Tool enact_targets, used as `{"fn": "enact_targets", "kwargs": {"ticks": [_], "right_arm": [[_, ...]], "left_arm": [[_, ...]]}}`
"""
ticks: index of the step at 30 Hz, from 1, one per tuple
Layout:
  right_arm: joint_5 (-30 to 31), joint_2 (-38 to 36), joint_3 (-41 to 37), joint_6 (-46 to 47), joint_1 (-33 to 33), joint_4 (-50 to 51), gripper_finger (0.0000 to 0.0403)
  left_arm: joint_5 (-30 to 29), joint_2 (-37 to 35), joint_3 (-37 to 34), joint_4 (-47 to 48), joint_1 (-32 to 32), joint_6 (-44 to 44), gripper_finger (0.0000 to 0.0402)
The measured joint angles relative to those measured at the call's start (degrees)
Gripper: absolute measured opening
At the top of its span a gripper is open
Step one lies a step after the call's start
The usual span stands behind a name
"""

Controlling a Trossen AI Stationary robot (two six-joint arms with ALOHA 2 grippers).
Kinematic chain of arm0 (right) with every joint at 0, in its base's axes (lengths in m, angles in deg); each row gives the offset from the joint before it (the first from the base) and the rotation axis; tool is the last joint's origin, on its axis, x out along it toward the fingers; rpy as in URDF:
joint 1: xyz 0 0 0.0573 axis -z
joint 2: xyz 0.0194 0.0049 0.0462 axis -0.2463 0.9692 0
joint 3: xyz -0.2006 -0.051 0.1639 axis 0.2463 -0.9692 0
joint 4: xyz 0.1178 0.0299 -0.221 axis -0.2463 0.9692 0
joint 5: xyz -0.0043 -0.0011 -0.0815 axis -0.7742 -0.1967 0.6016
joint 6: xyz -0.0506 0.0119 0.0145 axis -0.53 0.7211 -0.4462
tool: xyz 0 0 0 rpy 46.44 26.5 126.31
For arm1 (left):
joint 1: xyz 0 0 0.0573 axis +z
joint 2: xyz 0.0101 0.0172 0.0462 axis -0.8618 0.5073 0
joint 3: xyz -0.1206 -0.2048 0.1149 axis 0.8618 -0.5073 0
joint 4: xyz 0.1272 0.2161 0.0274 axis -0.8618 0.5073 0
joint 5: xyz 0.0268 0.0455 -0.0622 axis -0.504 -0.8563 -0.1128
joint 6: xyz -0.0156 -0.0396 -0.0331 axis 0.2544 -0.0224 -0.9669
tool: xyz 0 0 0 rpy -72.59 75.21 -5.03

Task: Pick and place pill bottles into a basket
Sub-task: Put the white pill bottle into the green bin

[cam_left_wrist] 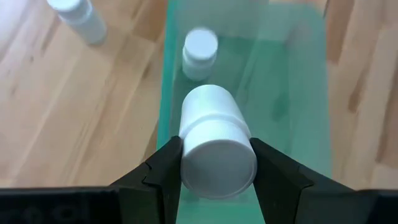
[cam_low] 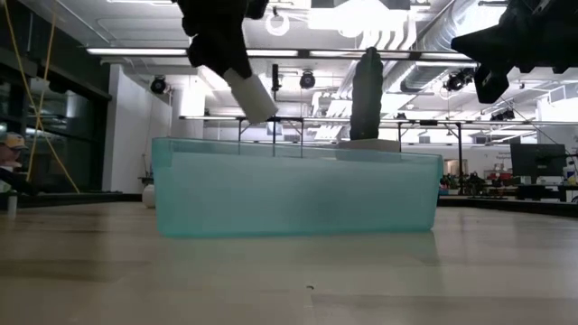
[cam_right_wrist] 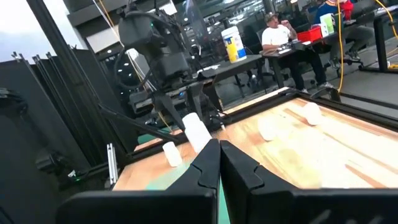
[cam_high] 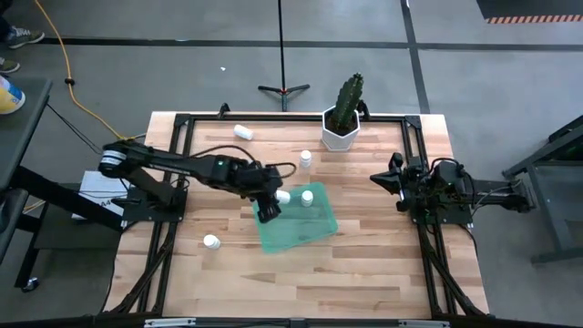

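Left gripper [cam_left_wrist: 214, 168] clamped on white pill bottle [cam_left_wrist: 214, 140] above teal basket [cam_high: 314, 232] edge; no legible labels. Right gripper [cam_right_wrist: 219, 163] closed, empty.

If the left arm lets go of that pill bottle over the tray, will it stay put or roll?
The held pill bottle is tilted rather than upright, so it would probably land on its side. Being a smooth cylinder, it may roll, though the walls of the green tray should stop it. It looks light and rigid.
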Motion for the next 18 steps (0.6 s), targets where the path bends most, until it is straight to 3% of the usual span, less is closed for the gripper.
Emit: {"fn": "enact_targets", "kwargs": {"ticks": [18], "right_arm": [[-0.07,-0.01,0.04,0.21,0.00,2.51,0.0001]], "left_arm": [[6.00,9.56,2.66,11.83,0.00,0.27,0.0195]]}}
